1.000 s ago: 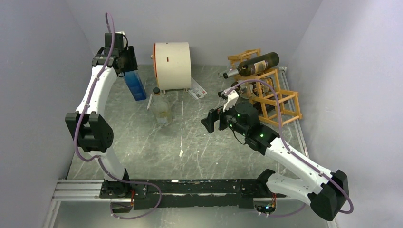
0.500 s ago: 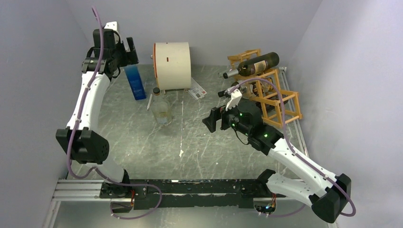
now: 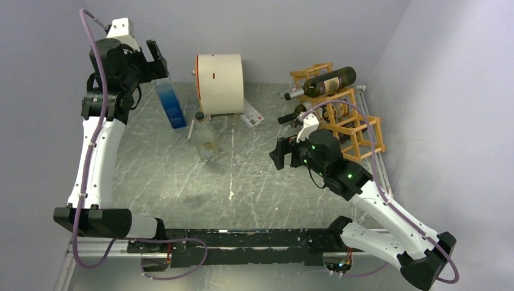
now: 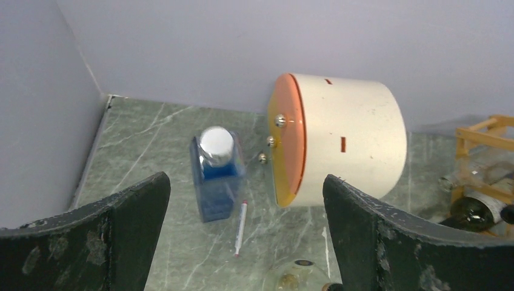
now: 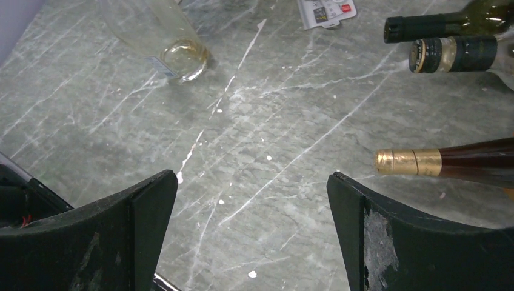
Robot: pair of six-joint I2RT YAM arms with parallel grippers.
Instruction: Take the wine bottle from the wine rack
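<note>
The wine rack [image 3: 354, 124], an orange-brown stick lattice, stands at the back right. A dark wine bottle [image 3: 327, 82] lies across its top tier, neck pointing left. More bottle necks [image 3: 290, 117] stick out of lower cells. My right gripper [image 3: 280, 154] hovers open over the table, left of the rack and apart from it. In the right wrist view a gold-capped neck [image 5: 418, 162] shows just right of the open right gripper [image 5: 250, 179], and two dark necks [image 5: 451, 39] lie farther off. My left gripper [image 3: 154, 57] is raised high at the back left, open and empty.
A blue bottle [image 3: 171, 104] stands below the left gripper [image 4: 246, 177]. A white drum [image 3: 219, 83] with an orange face [image 4: 288, 139] sits at the back. A clear bottle [image 3: 206, 140], a pen [image 4: 240, 227] and a card [image 3: 250, 115] lie mid-table.
My left gripper opened, let go of the blue bottle and rose up and to the left. The right arm shifted slightly right, toward the rack.
</note>
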